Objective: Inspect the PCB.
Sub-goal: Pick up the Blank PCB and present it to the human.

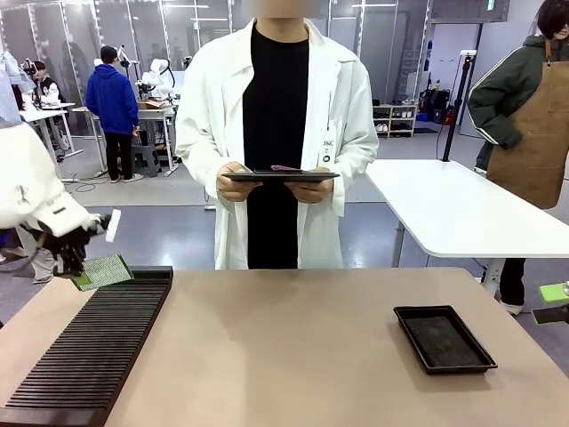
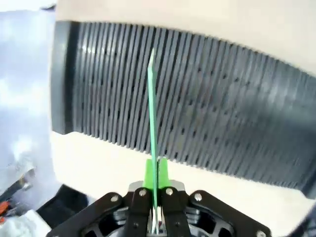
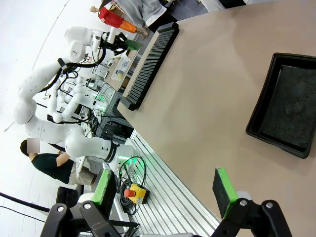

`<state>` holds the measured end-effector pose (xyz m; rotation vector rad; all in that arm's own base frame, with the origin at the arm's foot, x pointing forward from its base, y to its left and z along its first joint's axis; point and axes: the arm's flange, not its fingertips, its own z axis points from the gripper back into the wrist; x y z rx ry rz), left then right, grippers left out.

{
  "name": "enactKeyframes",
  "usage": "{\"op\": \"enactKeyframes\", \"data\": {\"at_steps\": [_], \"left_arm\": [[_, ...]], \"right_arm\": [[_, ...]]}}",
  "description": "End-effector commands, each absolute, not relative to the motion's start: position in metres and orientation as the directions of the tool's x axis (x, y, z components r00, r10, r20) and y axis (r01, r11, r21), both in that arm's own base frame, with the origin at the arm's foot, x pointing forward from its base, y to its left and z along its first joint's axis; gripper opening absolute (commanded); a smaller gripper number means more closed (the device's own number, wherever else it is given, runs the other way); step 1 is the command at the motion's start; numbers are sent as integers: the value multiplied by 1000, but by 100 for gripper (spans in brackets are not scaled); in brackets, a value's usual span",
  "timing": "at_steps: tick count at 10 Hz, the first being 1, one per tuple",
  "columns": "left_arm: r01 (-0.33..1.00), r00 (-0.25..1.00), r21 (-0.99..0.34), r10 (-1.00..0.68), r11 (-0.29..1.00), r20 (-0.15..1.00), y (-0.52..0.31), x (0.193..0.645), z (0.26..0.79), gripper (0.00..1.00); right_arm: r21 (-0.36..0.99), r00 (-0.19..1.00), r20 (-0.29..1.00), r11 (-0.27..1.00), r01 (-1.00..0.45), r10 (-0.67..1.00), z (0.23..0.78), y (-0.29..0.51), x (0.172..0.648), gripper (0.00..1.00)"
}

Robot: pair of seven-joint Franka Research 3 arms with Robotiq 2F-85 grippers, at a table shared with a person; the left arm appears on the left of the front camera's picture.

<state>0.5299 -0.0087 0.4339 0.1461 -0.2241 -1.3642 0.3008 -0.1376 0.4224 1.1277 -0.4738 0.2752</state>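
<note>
Pinching the PCB [image 1: 104,271] [image 2: 152,113] by one edge in the closed left end effector [image 1: 76,258] [image 2: 155,170].
Holding it tilted over the far end of the black slotted rack [image 1: 89,347] at the tabletop's [image 1: 284,347] left side; seeing it edge-on between the green pads [image 2: 148,173]. Showing the right end effector [image 3: 165,185] spread wide and empty, near the shallow black tray [image 1: 425,309]. Facing a person holding a dark tablet [image 1: 280,176].

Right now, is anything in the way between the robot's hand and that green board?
No, nothing visible. The left hand is already shut on the PCB, gripping it by one edge and holding it over the slotted black rack.
</note>
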Motion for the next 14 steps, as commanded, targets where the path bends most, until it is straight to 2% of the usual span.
{"op": "enactKeyframes", "data": {"at_steps": [1,3,5,6,7,8,10,11,12,13,14], "left_arm": [[943,286,112,-936,313,207,14,524,456,0],[900,433,-147,-801,411,414,36,515,460,0],[866,500,-310,-672,393,546,43,508,446,0],[866,500,-310,-670,392,549,43,503,440,0],[869,492,-253,-685,425,537,46,499,442,0],[871,492,-299,-694,391,526,41,497,444,0],[871,492,-299,-694,391,526,41,497,444,0],[863,505,-308,-680,401,532,44,498,441,3],[813,579,-484,-546,324,606,48,507,442,3],[718,676,-666,-435,205,595,44,524,441,3],[604,761,-792,-357,88,541,36,536,441,3]], "right_arm": [[791,856,516,398,-464,-28,423,-138,302,100],[791,856,516,398,-464,-28,423,-138,302,100],[791,856,516,398,-464,-28,423,-138,302,100],[791,856,516,398,-464,-28,423,-138,302,100],[791,856,516,398,-464,-28,423,-138,302,100],[791,856,516,398,-464,-28,423,-138,302,100],[791,856,516,398,-464,-28,423,-138,302,100],[791,856,516,398,-464,-28,423,-138,302,100],[791,856,516,398,-464,-28,423,-138,302,100],[791,856,516,398,-464,-28,423,-138,302,100],[791,856,516,398,-464,-28,423,-138,302,100]]}}
